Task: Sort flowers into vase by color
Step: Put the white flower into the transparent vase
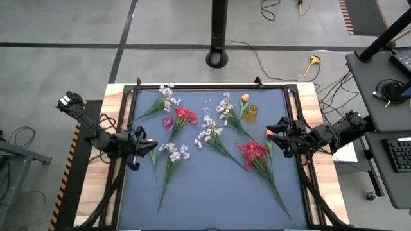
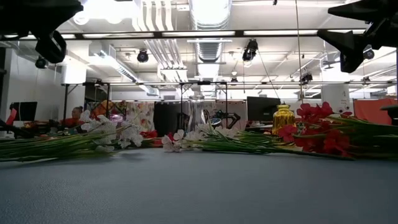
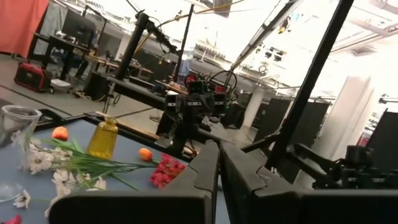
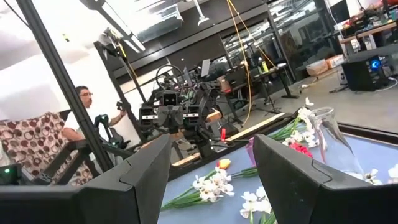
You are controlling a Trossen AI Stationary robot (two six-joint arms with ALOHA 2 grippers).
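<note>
**Both arms up, flowers loose on worktop**

Nearest first, w/ the high view's bottom edge as near: a white spray [image 1: 172,154] lies left of centre, stem running toward the near edge; a red spray [image 1: 254,153] lies right of centre, stem toward the near right corner. Left gripper [image 1: 142,149] hangs at the left edge of the worktop [image 1: 212,199], fingers [image 3: 186,186] pressed together, holding nothing. Right gripper [image 1: 275,133] hangs at the right edge beside the red spray, fingers [image 4: 143,171] spread, empty. Mid-worktop: more white sprays [image 1: 209,131], a 2nd red one [image 1: 185,115] touching a pink vase [image 1: 168,122]. Further back: yellow vase [image 1: 250,113], orange bud [image 1: 244,98], clear vase [image 1: 206,100], white spray [image 1: 167,96] near far left. No flower stands in any vase. Beyond the worktop, a person [image 4: 84,115] shows in the right wrist view.
</note>
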